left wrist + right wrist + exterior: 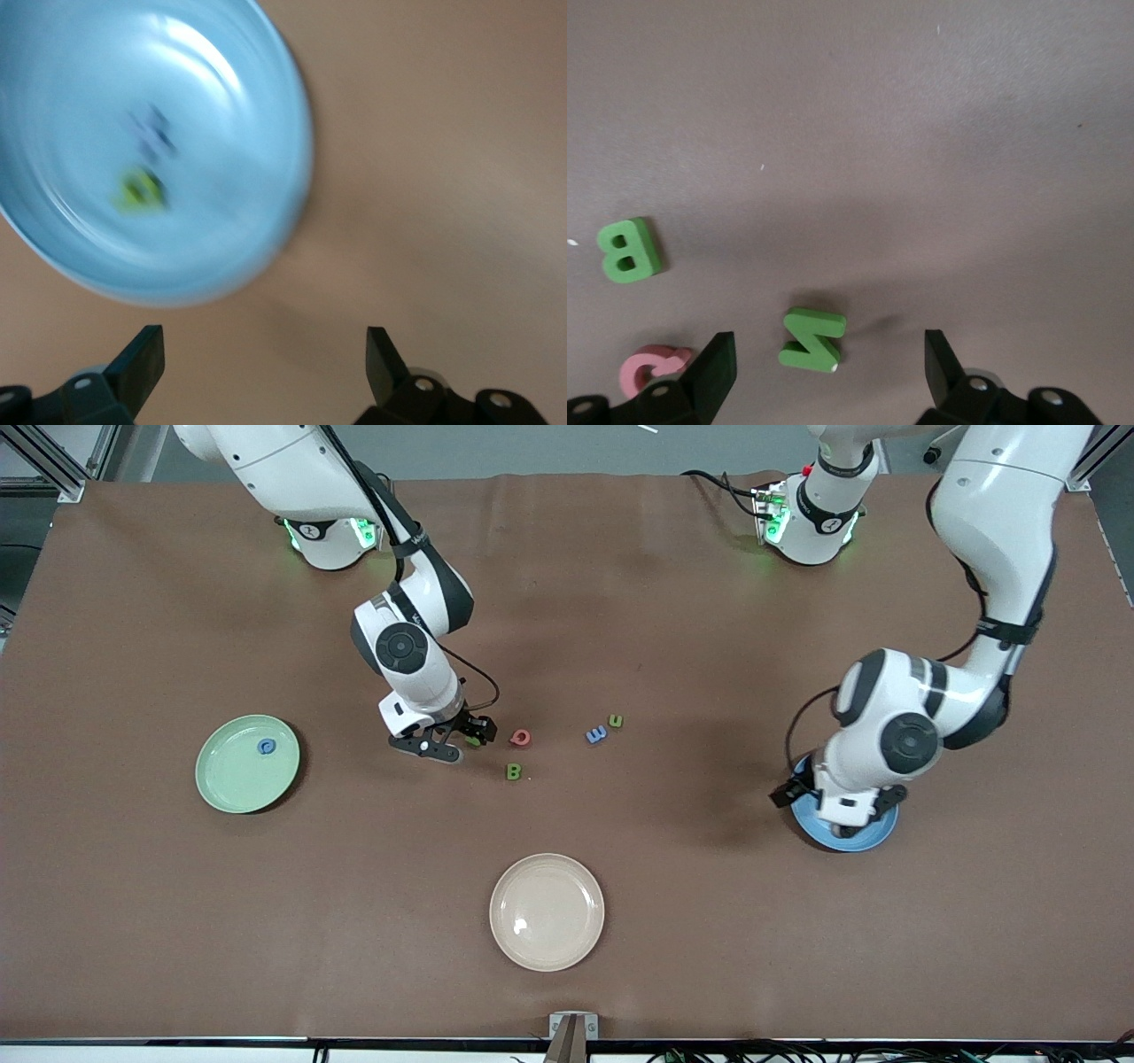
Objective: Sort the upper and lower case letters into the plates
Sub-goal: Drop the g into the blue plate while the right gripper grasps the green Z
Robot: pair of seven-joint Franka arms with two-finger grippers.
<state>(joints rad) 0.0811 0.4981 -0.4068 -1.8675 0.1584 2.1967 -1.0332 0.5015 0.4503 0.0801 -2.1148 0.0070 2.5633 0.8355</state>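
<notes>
1. Right claw [829, 367] hangs spread, low over the green N [812, 339], which lies flat on the worktop [620, 602] between its fingers, beside the red letter [520, 737].
2. Left claw [264, 363], spread and empty, moves quickly away from the blue plate [266, 106].

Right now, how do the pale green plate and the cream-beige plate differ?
The round pale green plate holds one small blue letter; the round cream-beige plate holds nothing. The pale green plate lies toward the right arm's end of the table; the cream-beige plate sits mid-table, nearer the front camera. Both are shallow, about equal in size, with no hand over them.
</notes>
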